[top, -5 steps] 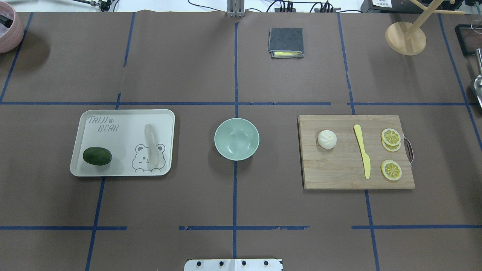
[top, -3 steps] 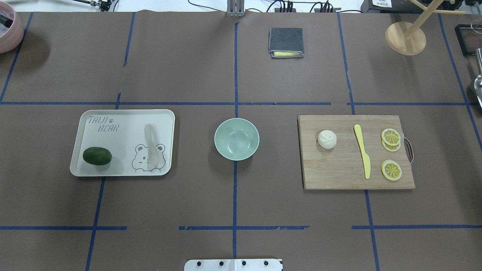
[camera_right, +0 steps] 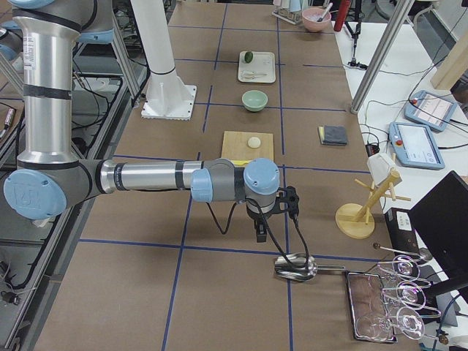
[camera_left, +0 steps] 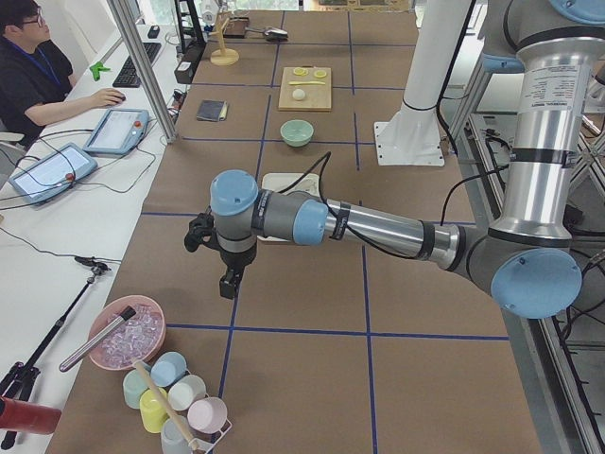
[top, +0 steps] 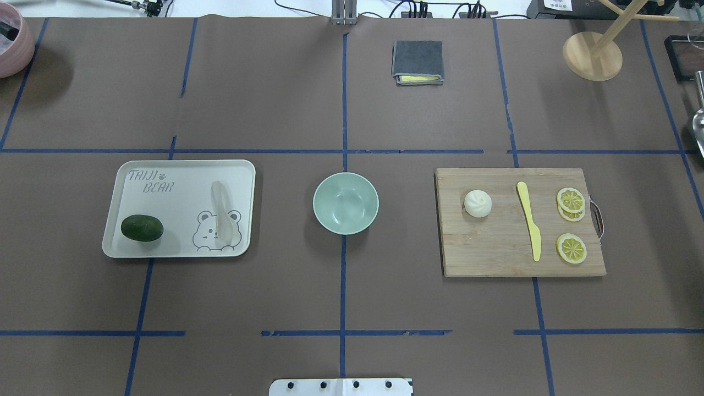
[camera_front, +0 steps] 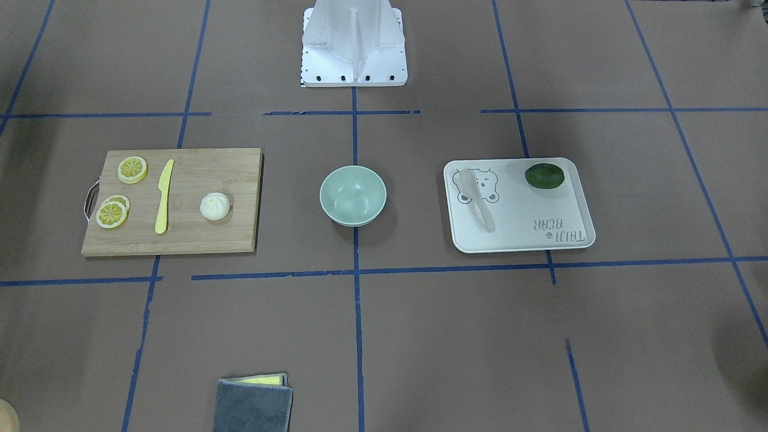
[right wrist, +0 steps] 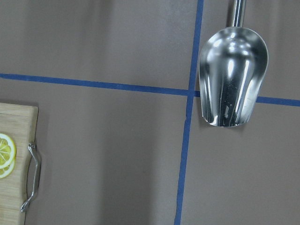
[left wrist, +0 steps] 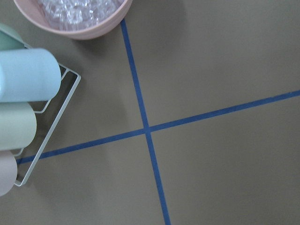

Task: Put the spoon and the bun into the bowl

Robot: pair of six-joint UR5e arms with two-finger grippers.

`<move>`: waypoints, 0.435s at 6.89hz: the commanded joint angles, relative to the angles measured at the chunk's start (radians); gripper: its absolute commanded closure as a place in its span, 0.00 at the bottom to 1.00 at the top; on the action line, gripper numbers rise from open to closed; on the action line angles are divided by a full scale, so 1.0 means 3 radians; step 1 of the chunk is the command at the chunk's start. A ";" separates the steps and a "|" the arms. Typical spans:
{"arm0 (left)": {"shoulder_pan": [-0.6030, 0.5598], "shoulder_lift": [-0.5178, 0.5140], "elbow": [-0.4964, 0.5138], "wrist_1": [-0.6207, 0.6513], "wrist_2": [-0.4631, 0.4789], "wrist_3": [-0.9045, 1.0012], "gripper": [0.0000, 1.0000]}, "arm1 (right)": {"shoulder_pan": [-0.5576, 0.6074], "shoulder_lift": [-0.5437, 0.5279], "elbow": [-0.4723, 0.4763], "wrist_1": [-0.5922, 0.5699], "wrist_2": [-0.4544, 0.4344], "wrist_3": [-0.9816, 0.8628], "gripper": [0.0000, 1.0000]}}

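Nothing on the table is shifting between the earlier overhead pictures and this one; you are seeing every item sitting where it was.

The table is wearing brown paper crossed by blue tape lines. The bowl is standing at its middle on a tape line, with nothing in it. The spoon is lying on the white tray on the robot's left, its scoop over the printed bear, with a lime sharing the tray well apart from it. The bun is sitting on the wooden cutting board on the robot's right, beside a yellow knife and lemon slices.

The left gripper is hanging over the paper at the table's left end, near a pink bowl of clear pieces and a wire rack of cups. The right gripper is hanging at the other end, just beside a metal scoop and past the board's handle. Both claws are showing only in the side views, so you cannot tell whether their fingers are apart or together.

A folded grey cloth and a wooden stand are lying on the far side. Beyond the table, a person is sitting at a white desk with tablets.
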 commanded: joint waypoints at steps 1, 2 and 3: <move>0.0346 -0.0034 -0.0520 -0.0004 0.0040 -0.0555 0.00 | 0.0000 0.0001 0.0048 0.0004 0.0006 0.0092 0.00; 0.0683 -0.0090 -0.0628 -0.0080 0.0045 -0.1115 0.00 | -0.0005 0.0056 0.0084 0.0019 -0.0005 0.0088 0.00; 0.0990 -0.0131 -0.0715 -0.0268 0.0157 -0.1697 0.00 | -0.0005 0.0138 0.0145 0.0009 -0.0015 0.0093 0.00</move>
